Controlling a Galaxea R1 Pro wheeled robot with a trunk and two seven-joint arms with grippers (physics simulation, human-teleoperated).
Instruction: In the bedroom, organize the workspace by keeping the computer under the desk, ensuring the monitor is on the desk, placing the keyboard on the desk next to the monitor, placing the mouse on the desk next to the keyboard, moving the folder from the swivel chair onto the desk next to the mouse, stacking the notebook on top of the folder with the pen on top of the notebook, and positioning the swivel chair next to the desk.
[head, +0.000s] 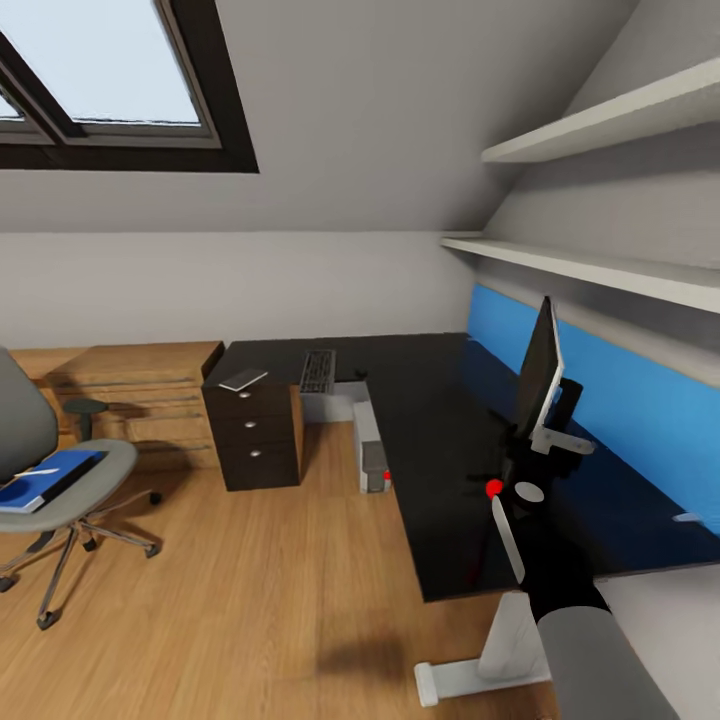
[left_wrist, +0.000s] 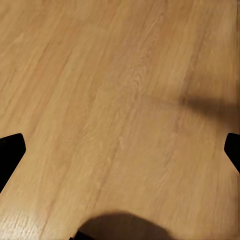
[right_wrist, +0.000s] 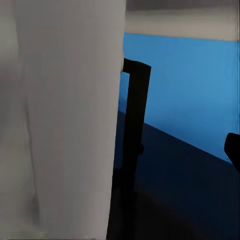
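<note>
At the far left stands the swivel chair (head: 45, 470), well apart from the worktop (head: 440, 440), and the blue folder (head: 45, 480) lies on its seat with a thin white thing, maybe the pen, on top of it; I cannot tell for sure. Next to the right, behind the chair, is a low oak chest (head: 150, 385), and then the dark drawer unit (head: 252, 435) that carries the left end of the worktop; a flat pale object (head: 243, 379) lies there near the left edge. The keyboard (head: 317, 371) lies a little further right, near the back edge, and a small dark thing just beside it may be the mouse. The computer (head: 370, 445) stands on the floor under the worktop, beside the inner corner. On the right wing the monitor (head: 540, 375) stands edge-on, close to the blue back panel (head: 640, 410). The right gripper (head: 555, 420) is at the monitor; in the right wrist view the white back of the monitor and its black stand (right_wrist: 134, 145) are very near, but I cannot tell if the gripper pinches the screen or is spread. The left gripper (left_wrist: 120, 150) hangs over the bare wooden floor (left_wrist: 120, 75) with its fingers spread wide and nothing between them. The step in hand seems to be setting the monitor well: I would keep it upright, keep its base away from the front edge, and leave free black surface to the left for the keyboard and the mouse. The floor between chair and worktop is open.
</note>
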